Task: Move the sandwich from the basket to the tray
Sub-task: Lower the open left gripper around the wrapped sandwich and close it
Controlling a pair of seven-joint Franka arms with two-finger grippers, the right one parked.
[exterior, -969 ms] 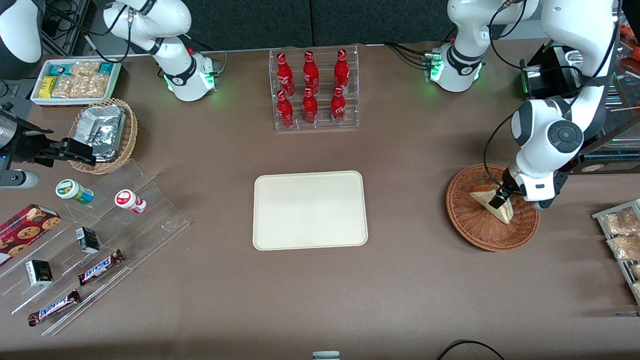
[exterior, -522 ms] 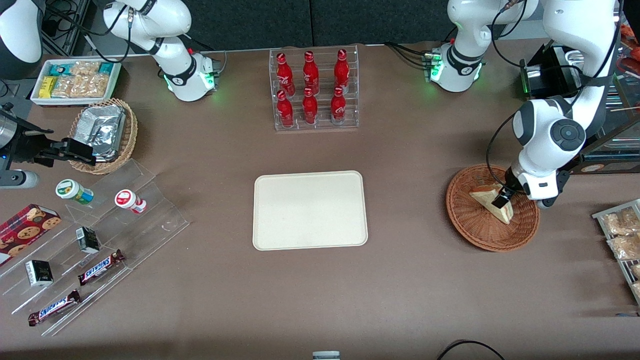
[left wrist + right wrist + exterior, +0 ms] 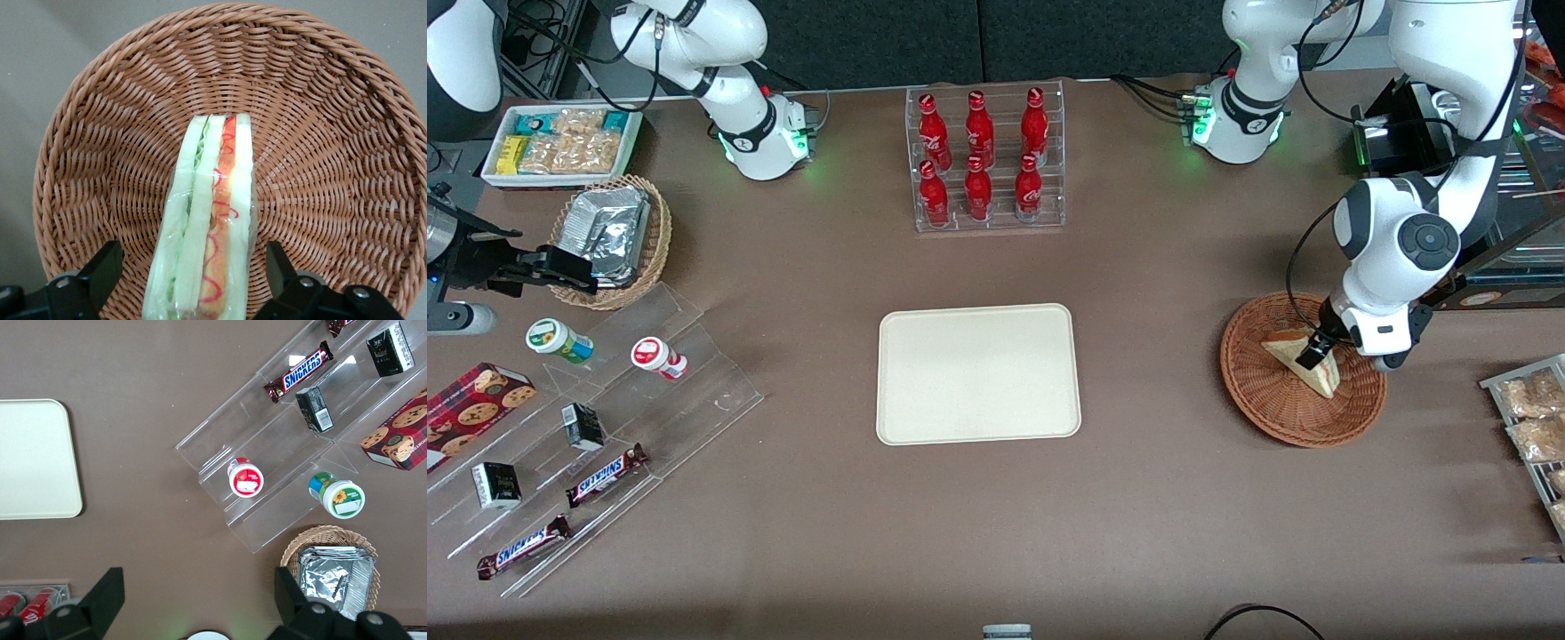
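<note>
**One sandwich wedge between spread fingers**

Two black fingers (image 3: 100, 273) of the gripper (image 3: 1319, 348) stand spread wide, either side of the sandwich (image 3: 210, 220) and clear of it. That plastic-wrapped triangular wedge stands on edge in the round, tightly woven reddish-brown basket (image 3: 1263, 400), showing pale bread with green, orange and red layers. Its lower end is cut off from view. Well away toward the parked arm sits the smooth cream tray (image 3: 978, 373), rounded at its corners, on the brown counter (image 3: 1156, 498).

A wrapped sandwich (image 3: 210, 220) stands on edge in the round reddish-brown wicker basket (image 3: 1263, 396) toward the working arm's end of the tabletop, with the open gripper (image 3: 193, 280) astride it. The cream tray (image 3: 977, 373) lies bare at mid-table.
</note>
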